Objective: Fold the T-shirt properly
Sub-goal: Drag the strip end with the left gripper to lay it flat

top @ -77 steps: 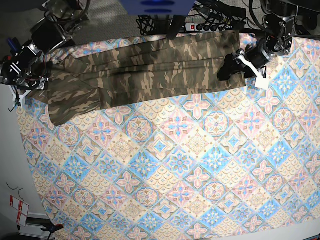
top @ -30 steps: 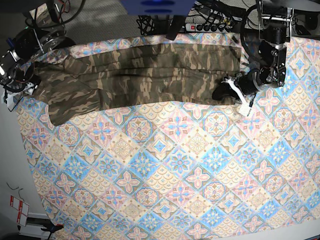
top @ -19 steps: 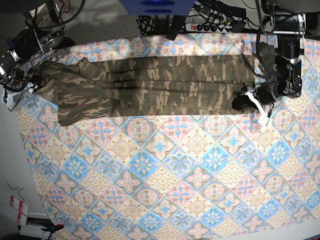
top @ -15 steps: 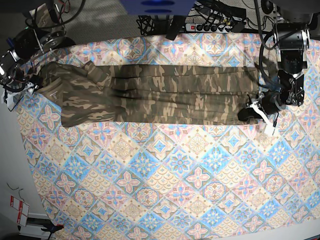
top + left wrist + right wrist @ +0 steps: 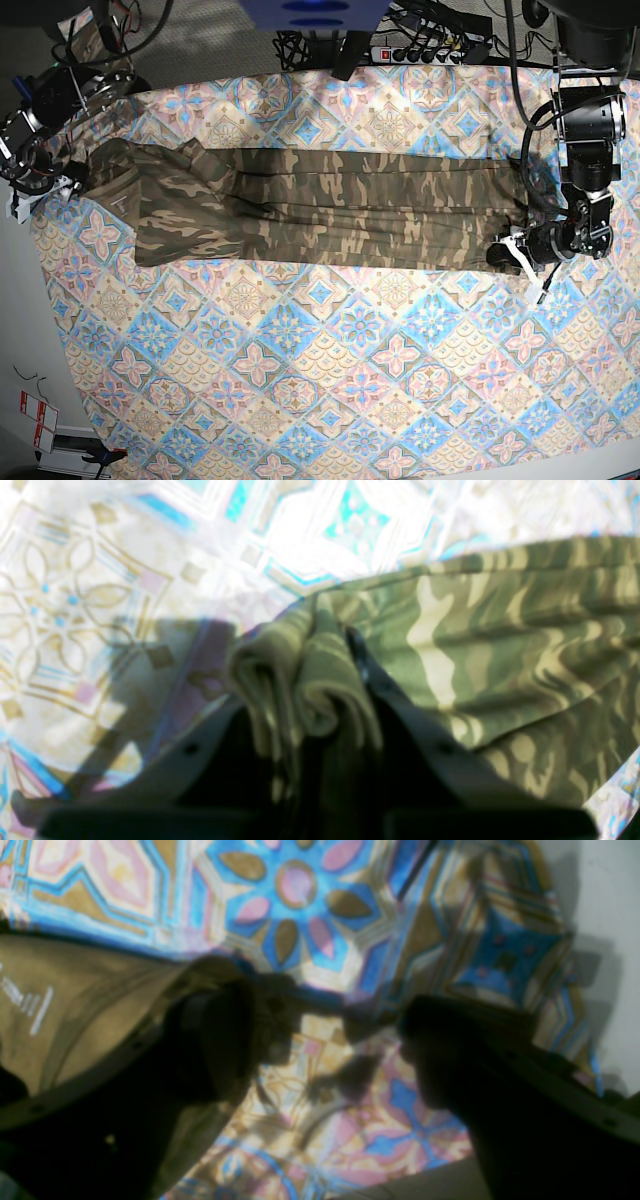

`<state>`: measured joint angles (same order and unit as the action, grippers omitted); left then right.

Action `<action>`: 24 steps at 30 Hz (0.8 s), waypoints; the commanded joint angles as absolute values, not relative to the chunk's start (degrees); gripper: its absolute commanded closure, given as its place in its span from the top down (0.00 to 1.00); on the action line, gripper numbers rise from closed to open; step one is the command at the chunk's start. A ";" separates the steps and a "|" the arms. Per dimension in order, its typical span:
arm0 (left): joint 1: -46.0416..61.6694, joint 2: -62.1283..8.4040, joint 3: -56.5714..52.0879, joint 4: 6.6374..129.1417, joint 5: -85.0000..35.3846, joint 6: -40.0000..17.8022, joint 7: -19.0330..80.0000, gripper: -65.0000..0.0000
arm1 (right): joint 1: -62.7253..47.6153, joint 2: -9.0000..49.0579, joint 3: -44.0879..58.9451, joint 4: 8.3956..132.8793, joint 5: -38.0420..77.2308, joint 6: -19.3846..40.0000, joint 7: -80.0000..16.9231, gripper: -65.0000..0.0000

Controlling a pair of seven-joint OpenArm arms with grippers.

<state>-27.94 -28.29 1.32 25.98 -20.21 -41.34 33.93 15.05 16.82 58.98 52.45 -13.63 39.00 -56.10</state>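
The camouflage T-shirt (image 5: 320, 205) lies as a long, narrow folded band across the back half of the tile-patterned cloth (image 5: 350, 360). My left gripper (image 5: 505, 252) is at the band's right front corner. In the left wrist view the left gripper (image 5: 300, 680) is shut on a bunched fold of the T-shirt (image 5: 500, 630). My right gripper (image 5: 60, 172) hovers at the shirt's left end. In the right wrist view the right gripper (image 5: 325, 1040) stands open, with only the patterned cloth (image 5: 300, 890) between its fingers. Its left finger (image 5: 220, 1040) lies by the edge of the T-shirt (image 5: 75, 1005).
A power strip (image 5: 430, 50) and cables lie behind the cloth's back edge. The cloth's left border (image 5: 40, 260) runs close under the right arm, with pale floor beyond it. Red-and-white tags (image 5: 35, 415) lie at the lower left.
My left gripper has pulled the shirt's right end rightward and toward the front, and the whole band slid forward and stretched out longer. The right gripper stayed open at the left end.
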 commanded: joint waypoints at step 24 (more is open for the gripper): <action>-15.34 -22.81 -12.97 68.44 -19.30 -40.00 59.03 0.09 | 15.16 13.76 58.77 69.67 -12.88 40.00 -54.73 0.77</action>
<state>-14.20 -22.68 -12.93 67.66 -17.91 -39.62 60.20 14.28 12.73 58.92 68.69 -13.45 39.68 -55.46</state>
